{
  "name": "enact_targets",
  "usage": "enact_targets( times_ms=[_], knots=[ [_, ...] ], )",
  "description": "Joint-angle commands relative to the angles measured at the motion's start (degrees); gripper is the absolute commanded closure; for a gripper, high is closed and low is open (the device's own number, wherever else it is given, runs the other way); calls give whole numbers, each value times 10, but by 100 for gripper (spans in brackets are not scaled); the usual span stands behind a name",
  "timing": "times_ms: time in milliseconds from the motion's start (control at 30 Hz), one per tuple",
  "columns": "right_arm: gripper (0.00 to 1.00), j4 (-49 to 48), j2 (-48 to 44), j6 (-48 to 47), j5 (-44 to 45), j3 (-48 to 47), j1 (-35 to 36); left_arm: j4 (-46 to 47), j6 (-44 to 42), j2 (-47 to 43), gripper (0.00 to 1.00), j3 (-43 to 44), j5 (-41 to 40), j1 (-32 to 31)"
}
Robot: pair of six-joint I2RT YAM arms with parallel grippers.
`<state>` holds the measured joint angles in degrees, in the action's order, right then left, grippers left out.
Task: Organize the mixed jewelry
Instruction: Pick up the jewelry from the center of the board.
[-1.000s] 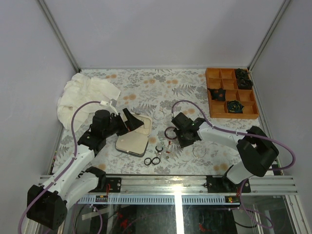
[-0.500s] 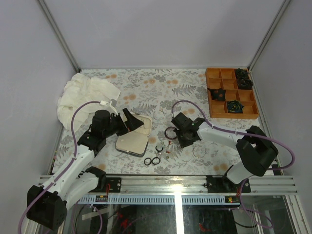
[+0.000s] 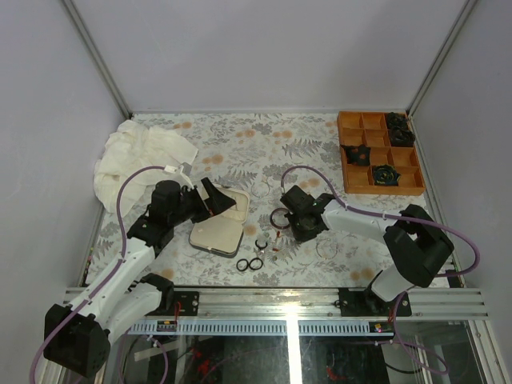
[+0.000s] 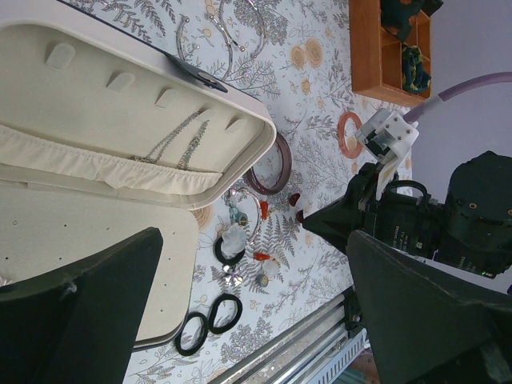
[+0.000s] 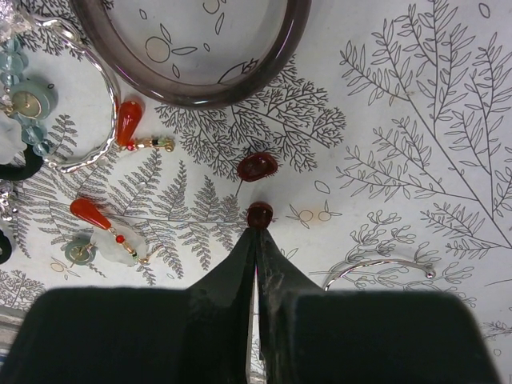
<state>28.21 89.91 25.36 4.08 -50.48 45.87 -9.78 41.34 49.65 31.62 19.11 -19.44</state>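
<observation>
At the near edge of the tabletop (image 3: 240,144): jewelry awaiting sorting, listed front to back.

- Black rings (image 3: 249,264): a pair lying flat, untouched.
- Right claw (image 5: 257,234): clenched, with the fingers pressed to a single point. The tips touch a dark red stud (image 5: 258,214). Whether the stud is actually pinched cannot be told.
- Second stud (image 5: 256,166): just beyond the first and apart from it.
- Red drop earrings (image 5: 128,120): to the left of the studs, beside a silver loop and pale green beads.
- Silver hoop (image 5: 376,262): to the right of the claw, clear of it.
- Bangle (image 5: 208,98): beyond the studs, flat on the tabletop.
- Left claw (image 3: 206,198): released and spread wide, holding nothing, hanging over the open case (image 3: 218,228).
- Orange tray (image 3: 346,160): at the far right, well apart.

Step judged in hand: lifting the stud. If it is not between the pads, the tips likely need to part slightly, straddle it and then close gently. It is round and may skid. A straight lift should keep it clear of the second stud and the bangle.
</observation>
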Motion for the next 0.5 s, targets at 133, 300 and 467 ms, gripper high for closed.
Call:
enact_targets(
  times_ms=[133,300,467],
  knots=[
    [100,11,-22,-13,29,-24,5,29,1,-8,0,-3,8,4],
    [100,-1,-55,-22,16,-20,2,32,1,-10,0,-5,13,4],
    [100,-19,-85,-22,-44,-13,-20,97,13,-20,0,-30,63,4]
  ],
)
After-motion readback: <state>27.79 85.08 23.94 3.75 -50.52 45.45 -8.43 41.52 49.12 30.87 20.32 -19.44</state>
